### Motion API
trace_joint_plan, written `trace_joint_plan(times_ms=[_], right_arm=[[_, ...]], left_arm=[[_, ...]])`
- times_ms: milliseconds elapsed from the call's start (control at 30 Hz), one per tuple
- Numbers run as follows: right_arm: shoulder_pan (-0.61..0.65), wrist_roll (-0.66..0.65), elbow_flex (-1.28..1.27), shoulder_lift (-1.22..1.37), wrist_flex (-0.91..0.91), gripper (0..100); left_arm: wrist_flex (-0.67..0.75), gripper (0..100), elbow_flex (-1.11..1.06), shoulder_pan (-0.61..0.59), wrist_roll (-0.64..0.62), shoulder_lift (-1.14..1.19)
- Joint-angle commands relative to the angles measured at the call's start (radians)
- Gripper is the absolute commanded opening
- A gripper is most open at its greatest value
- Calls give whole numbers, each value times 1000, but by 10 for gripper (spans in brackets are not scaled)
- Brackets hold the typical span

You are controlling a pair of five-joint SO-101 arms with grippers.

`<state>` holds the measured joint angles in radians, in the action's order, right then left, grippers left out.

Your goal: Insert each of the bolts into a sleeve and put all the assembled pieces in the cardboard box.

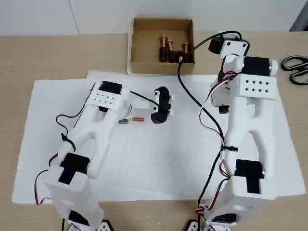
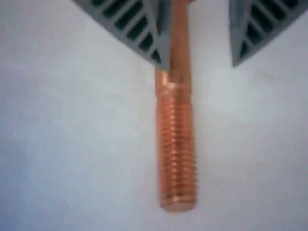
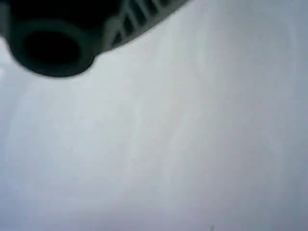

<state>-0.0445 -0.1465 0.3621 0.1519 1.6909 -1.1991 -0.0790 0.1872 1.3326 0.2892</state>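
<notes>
Bolt (image 1: 138, 119): copper, lying level over the white paper (image 1: 159, 163), near the middle of the sheet on the left arm's side.
Long axis: across the table, from one arm toward the other; the threaded end points at the right arm and the other end runs back between the left gripper's fingers.
Left gripper (image 2: 199, 62): jaws spread; 1 finger (image 2: 144, 29) touches the smooth shank, while the other stands apart from the bolt with bare paper between.
Threads: free of the fingers, the whole threaded length out past the tips.
Sleeve (image 3: 48, 48): black, at the right gripper (image 3: 72, 29), its open bore facing the wrist camera, above the paper.
Right gripper: pinching the sleeve, with 1 ribbed finger (image 3: 139, 19) pressed to its side.
Open room: bare paper between the bolt's tip and the right arm; a black camera (image 1: 161, 106) sits just beyond the tip, toward the box.
Cardboard box (image 1: 131, 48): open-topped, at the paper's far edge, between the 2 arms.
Assembled pieces (image 1: 171, 50): several, gathered in the box's right half; its left half is bare floor.
Scissors (image 1: 296, 70): on the table, at its right edge, well apart from the paper.
</notes>
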Motion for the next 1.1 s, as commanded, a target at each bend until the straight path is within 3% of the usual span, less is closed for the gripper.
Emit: trace_joint_plan(times_ms=[0,133,300,467,600,733,1000,1067], right_arm=[[-1,-3,5,-65,-12,4],[-1,-3,5,-65,-12,4],[-1,-3,5,-65,-12,4],[-1,-3,5,-65,-12,4],[5,-3,5,-65,-12,4],[25,-2,5,-65,-8,4],[38,-2,5,-67,-5,4],[38,-2,5,-67,-4,4]], left_arm=[[15,81,56,8,149,-14],[14,80,162,-5,-18,-15],[-32,80,335,-26,-520,-15],[-331,82,522,-29,-1036,-11],[-559,82,588,-3,-1287,-12],[-554,80,545,-11,-1458,-15],[-525,80,559,-77,-2028,-5],[-525,80,558,-98,-2124,-5]])
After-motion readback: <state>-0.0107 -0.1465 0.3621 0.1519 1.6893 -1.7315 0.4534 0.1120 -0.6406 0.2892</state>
